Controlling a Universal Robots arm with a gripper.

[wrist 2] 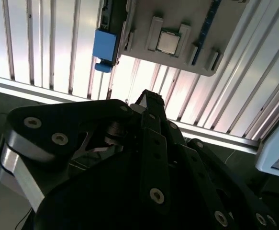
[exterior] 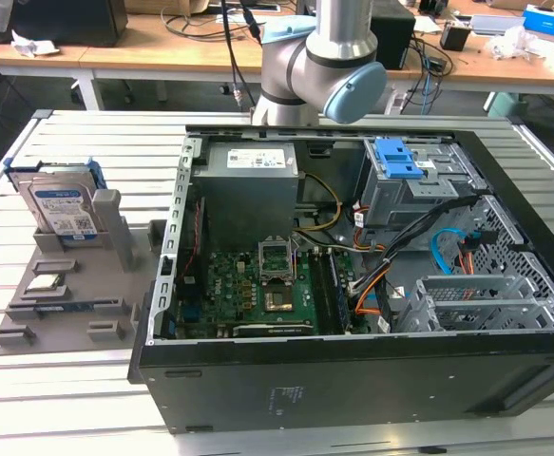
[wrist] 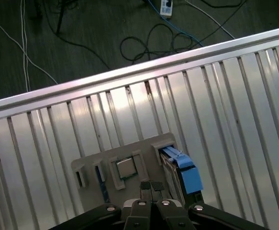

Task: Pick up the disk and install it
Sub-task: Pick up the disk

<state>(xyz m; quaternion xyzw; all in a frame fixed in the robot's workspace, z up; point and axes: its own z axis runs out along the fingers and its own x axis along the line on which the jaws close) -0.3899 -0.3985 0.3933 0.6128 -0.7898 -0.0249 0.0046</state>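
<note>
Hovering over grey holder (exterior: 77, 285) | pincer (wrist: 150, 186) narrow, empty | disk (exterior: 63, 204) upright in holder, exterior view's left | neither picked nor installed yet

Space above disk (exterior: 63, 204) open; grey post (exterior: 108, 217) close beside it

On the bench (exterior: 58, 399): disk (exterior: 60, 204) upright at rear of fixture tray (exterior: 96, 285), chip (exterior: 45, 283) before it; computer case (exterior: 353, 380) to the exterior view's right.
</note>
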